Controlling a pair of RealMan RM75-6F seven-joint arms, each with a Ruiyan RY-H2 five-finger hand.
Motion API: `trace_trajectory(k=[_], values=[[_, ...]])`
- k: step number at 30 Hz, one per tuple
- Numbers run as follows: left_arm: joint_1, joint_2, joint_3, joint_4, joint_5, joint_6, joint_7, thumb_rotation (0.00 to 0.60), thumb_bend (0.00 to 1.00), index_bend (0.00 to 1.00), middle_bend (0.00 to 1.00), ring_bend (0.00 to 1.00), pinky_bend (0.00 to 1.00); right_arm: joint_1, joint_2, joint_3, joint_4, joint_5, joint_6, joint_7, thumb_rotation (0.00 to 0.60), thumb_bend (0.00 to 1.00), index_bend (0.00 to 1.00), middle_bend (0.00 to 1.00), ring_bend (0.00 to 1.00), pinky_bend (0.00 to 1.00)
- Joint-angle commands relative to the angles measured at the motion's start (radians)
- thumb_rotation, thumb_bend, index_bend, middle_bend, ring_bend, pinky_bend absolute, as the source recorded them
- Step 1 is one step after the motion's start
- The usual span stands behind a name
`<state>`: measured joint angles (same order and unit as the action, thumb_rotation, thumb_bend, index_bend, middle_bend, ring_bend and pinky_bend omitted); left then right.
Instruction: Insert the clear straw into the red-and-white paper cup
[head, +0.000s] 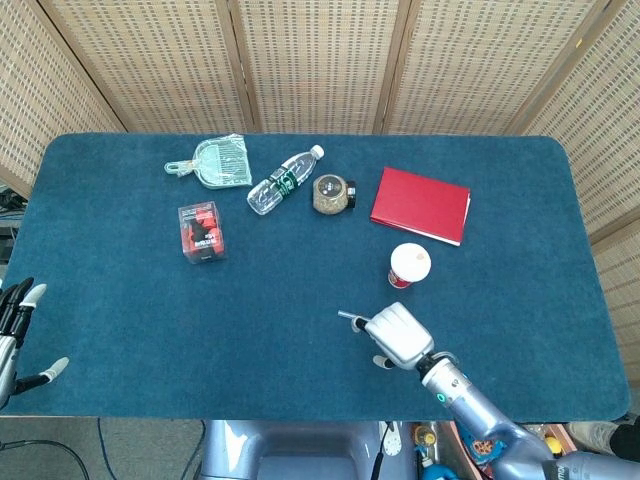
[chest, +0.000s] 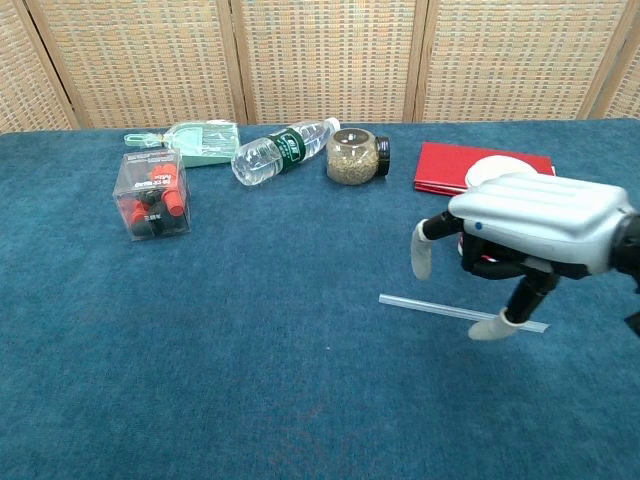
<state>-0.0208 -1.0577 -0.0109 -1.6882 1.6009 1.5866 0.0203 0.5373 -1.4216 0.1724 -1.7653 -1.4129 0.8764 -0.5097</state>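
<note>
Near the front edge of the surface, my right robot hand (chest: 520, 245) hovers empty, fingers spread over the flat straw (chest: 440, 309), ready to pinch it beside the cup (head: 409, 265).

Near-left blue cloth table (head: 150, 330): bare, open for passing.
Centre: bare up to the clear straw (chest: 432, 307).
Right hand (chest: 530, 220): palm down over the straw's right part, fingers apart, blocking that spot.
Red-and-white paper cup (head: 409, 266): upright just behind the hand; the chest view hides most of it.
Far row: mint-green plastic dustpan (head: 218, 163), lying clear water bottle (head: 284, 180), round glass jar (head: 332, 193), flat red book (head: 420, 205); clear box of red and black items (head: 201, 231) stands nearer.
Right edge: bare.
</note>
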Motion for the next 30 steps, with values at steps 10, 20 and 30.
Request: trace_trajectory(k=[10,20,30], values=[[0.0,0.012,-0.003,0.007,-0.012,-0.003,-0.031,0.6,0.17,0.0,0.0,0.0,0.0,0.183,-0.372,0.134,0.108,0.636,0.255,-0.487,0.6,0.24,0.48,1.0,0.95,1.0],[-0.004,0.023,-0.007,0.009,-0.021,-0.01,-0.056,0.6,0.16,0.0,0.0,0.0,0.0,0.237,-0.466,0.175,0.169,0.789,0.391,-0.547,0.6,0.31,0.54,1.0,0.95,1.0],[-0.004,0.024,-0.006,0.009,-0.021,-0.01,-0.064,0.6,0.17,0.0,0.0,0.0,0.0,0.252,-0.514,0.197,0.19,0.895,0.45,-0.544,0.6,0.33,0.55,1.0,0.95,1.0]])
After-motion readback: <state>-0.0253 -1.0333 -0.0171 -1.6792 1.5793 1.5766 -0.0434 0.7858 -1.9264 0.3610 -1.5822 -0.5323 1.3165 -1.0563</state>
